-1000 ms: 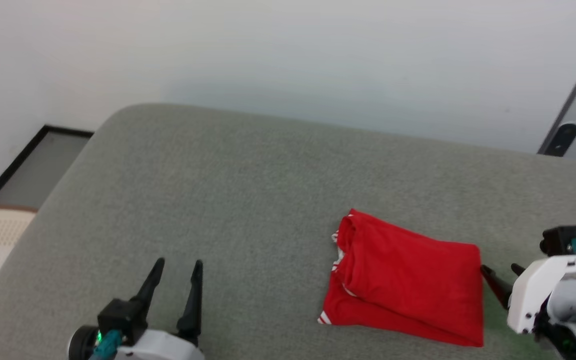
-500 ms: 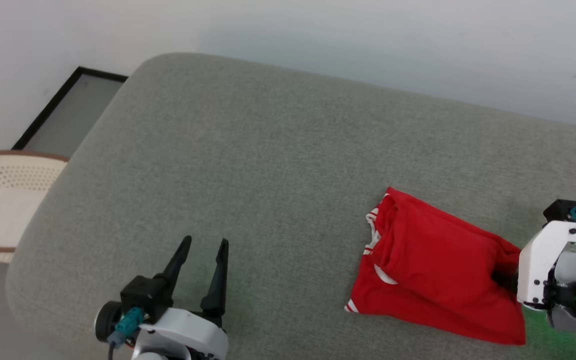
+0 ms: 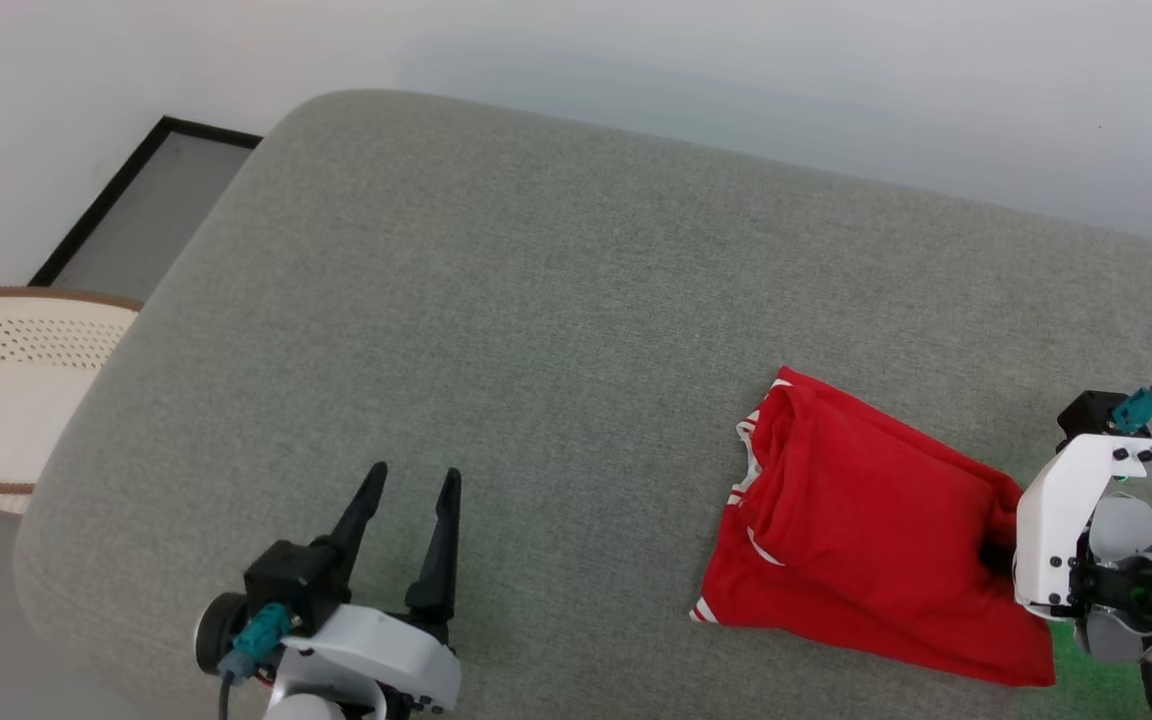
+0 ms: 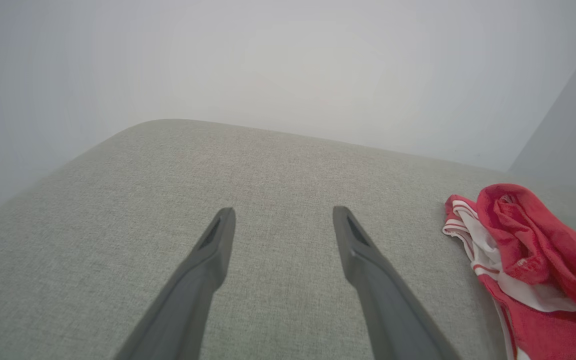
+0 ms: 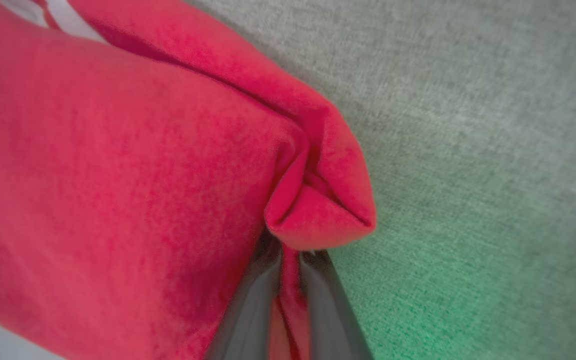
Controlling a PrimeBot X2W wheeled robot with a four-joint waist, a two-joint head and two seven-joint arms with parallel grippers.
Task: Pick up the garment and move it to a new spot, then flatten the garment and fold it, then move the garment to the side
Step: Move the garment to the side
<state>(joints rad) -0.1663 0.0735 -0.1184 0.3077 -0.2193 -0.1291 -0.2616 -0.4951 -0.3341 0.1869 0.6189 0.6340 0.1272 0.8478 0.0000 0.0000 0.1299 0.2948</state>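
Right wrist view: right gripper (image 5: pixel 290 252) jaws narrow, pinched on corner of folded red jersey garment (image 5: pixel 118 165); left wrist view: left gripper (image 4: pixel 283 212) jaws stood wide over grey fabric cushion (image 4: pixel 268 160).

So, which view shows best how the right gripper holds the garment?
Right wrist view: the garment is pinched between the right gripper's shut fingers. Head view: whole garment, fingertips buried in it. Left wrist view: its striped edge.
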